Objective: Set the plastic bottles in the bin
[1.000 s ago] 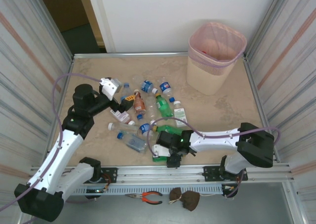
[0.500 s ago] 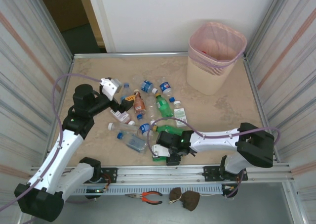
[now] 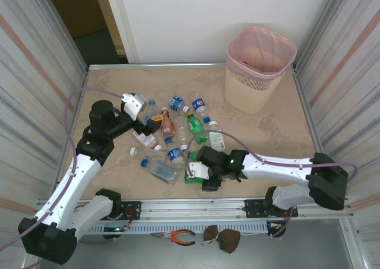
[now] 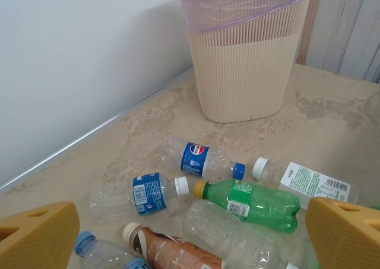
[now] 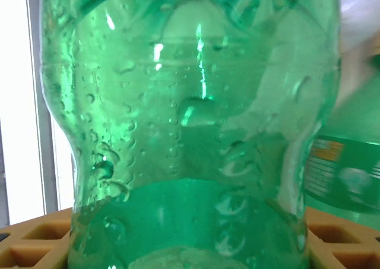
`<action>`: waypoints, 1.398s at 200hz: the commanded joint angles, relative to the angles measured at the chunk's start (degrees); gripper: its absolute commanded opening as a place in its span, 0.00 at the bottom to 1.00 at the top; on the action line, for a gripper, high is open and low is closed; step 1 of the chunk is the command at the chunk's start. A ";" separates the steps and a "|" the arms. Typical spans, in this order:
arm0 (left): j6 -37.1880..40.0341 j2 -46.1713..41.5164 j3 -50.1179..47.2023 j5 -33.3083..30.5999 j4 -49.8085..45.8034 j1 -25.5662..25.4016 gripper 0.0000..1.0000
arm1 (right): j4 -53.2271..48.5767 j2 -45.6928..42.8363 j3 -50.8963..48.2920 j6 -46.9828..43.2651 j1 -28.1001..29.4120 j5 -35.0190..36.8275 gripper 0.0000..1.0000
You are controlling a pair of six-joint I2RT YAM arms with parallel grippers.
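Clamped on a green bottle (image 5: pixel 190 132) with the right gripper (image 3: pixel 197 175), near the front edge of the table (image 3: pixel 273 132); cap and base cut off in the wrist view. Spread wide over the other bottles (image 3: pixel 176 104): left gripper (image 3: pixel 148 122). Far right corner for the bin (image 3: pixel 255 94), contents hard to make out.

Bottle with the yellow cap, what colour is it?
The yellow-capped plastic bottle is green, seen best in the left wrist view.
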 commanded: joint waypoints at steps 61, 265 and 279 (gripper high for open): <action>-1.13 1.32 0.12 2.25 1.67 0.18 0.98 | -5.86 -10.43 13.66 8.11 -16.21 -10.23 0.62; -2.87 3.30 0.41 5.35 3.34 1.24 0.97 | 0.42 14.18 56.36 62.78 -63.26 -20.40 0.56; -2.94 3.09 0.25 5.35 3.34 1.26 0.97 | 1.21 16.50 57.84 65.63 -65.61 -20.44 0.56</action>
